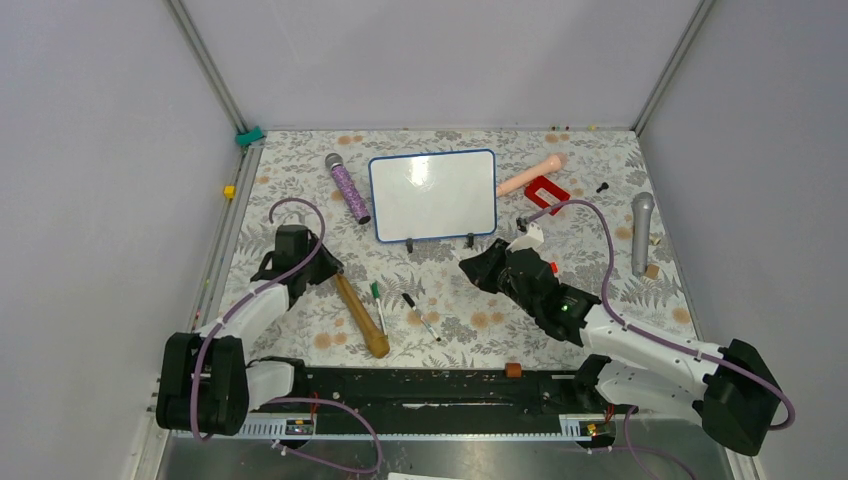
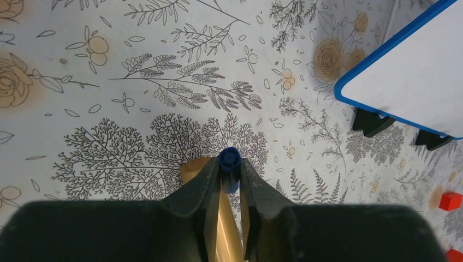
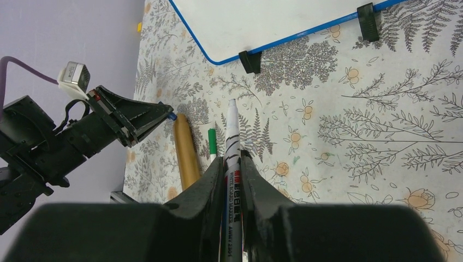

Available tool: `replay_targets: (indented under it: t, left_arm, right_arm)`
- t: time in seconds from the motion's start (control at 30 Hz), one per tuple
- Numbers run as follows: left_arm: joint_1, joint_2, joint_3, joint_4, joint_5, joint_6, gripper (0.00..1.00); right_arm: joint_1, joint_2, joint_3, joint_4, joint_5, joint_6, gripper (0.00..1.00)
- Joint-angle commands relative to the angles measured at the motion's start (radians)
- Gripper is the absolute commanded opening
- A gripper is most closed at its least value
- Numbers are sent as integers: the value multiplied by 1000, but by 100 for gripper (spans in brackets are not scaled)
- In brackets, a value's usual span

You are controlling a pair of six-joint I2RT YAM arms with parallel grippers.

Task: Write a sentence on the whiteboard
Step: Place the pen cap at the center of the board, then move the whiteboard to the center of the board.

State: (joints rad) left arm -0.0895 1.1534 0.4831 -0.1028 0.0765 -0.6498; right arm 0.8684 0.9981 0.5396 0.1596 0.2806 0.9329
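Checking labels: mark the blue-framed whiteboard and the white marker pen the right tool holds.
Blue-framed whiteboard (image 1: 432, 195): top external view, centre of white face.
White marker pen (image 3: 231, 128): right wrist view, bare barrel near tip.

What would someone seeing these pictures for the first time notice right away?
The blank whiteboard in its blue frame stands out, sitting at the far middle of the floral table cover. Just in front of it, the right gripper is shut on a marker with its tip bare and pointing toward the board. The left gripper pinches a small blue cap.
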Motion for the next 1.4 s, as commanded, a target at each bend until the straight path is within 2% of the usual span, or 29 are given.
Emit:
replay_targets:
  t: [0.0,0.17,0.3,0.6,0.87,1.1,1.27,1.37]
  left_arm:
    - [6,35,47,75,58,41,21]
    - [6,-4,-3,134,70,45,58]
    - [5,-69,-61,182,72,41,71]
    - [5,-251,-161,264,104,58,72]
    - [6,-286,-119,215,110,106,73]
    - [5,-350,-178,259,96,96,74]
    - [6,-406,-216,271,73,86,74]
    - [5,-443,-233,273,66,79,73]
  right_arm:
    - [-2,22,32,39,6,-15,0]
    - [-2,50,16,131,-72,-56,0]
    - [-4,68,11,164,-105,-70,0]
    - [-5,71,15,159,-101,-68,0]
    - [-3,35,-10,152,-61,-38,0]
    - [-3,124,164,-223,49,84,0]
    - [-4,127,224,-354,127,141,0]
    - [-5,116,247,-351,120,97,0]
